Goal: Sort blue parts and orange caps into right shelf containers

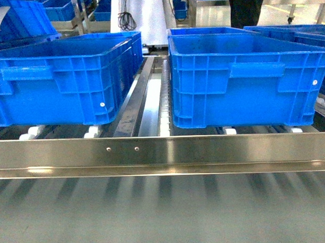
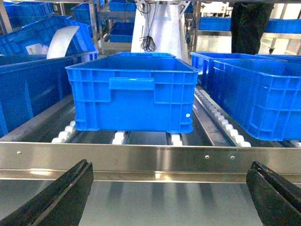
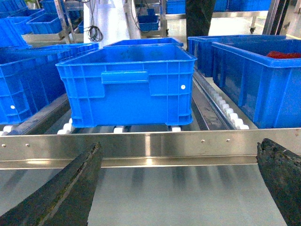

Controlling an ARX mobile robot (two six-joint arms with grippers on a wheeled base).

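My left tool (image 2: 169, 197) and right tool (image 3: 181, 188), both spread and empty, face two front blue bins (image 1: 241, 79) beyond the shelf rail (image 1: 163, 153).

— Looks like a factory or warehouse floor, a parts-sorting line.

— Why so?

— Large blue plastic bins (image 1: 241, 79) with ribbed sides, parked in rows on a flow rack. White rollers (image 2: 120, 137) under them, in lanes split by metal rails (image 1: 131, 104). A brushed steel front bar (image 1: 163, 153) with rivets across the rack edge.

— Anything further back?

— More metal shelving (image 2: 96, 28) stacked with the same blue bins. A white pillar (image 3: 110, 21) with a coiled black cable (image 3: 95, 33) hanging on it. Glossy pale floor beyond. Red pieces (image 3: 284, 54) heaped in one bin at far right, kind unclear.

— Nothing homely, then.

— Purely industrial storage and handling gear.
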